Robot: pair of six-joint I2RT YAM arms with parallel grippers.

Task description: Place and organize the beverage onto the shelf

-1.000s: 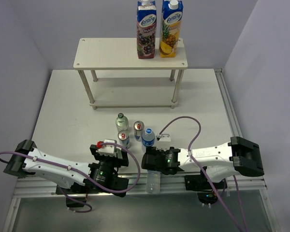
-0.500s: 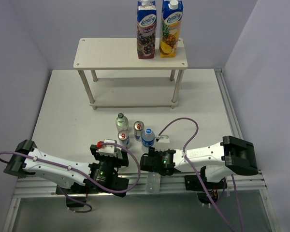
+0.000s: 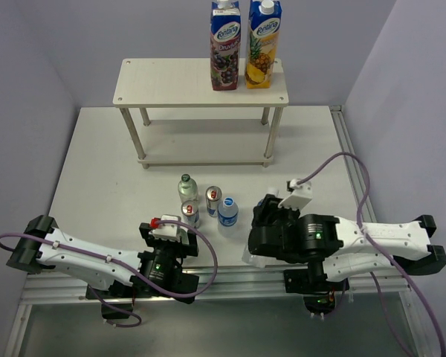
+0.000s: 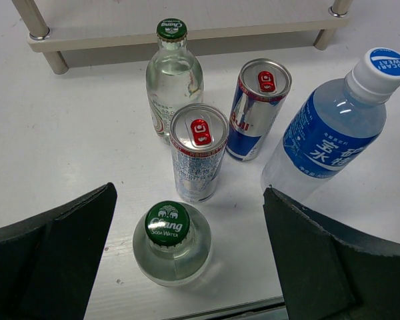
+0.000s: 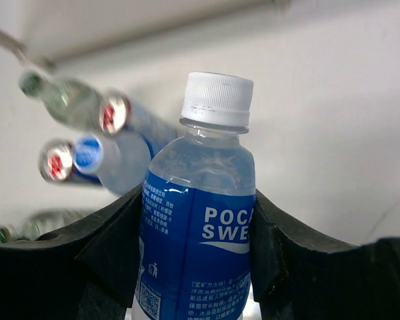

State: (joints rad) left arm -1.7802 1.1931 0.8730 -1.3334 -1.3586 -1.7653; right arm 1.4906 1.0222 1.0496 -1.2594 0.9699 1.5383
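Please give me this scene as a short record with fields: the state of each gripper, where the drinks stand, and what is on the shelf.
left gripper: open; near glass bottle stands between its fingers, not touching them
right gripper: shut on held water bottle
on the table: far glass bottle, far can, near can, standing water bottle, all upright in one cluster
shelf: top board carries two juice cartons; no small drink seen on it
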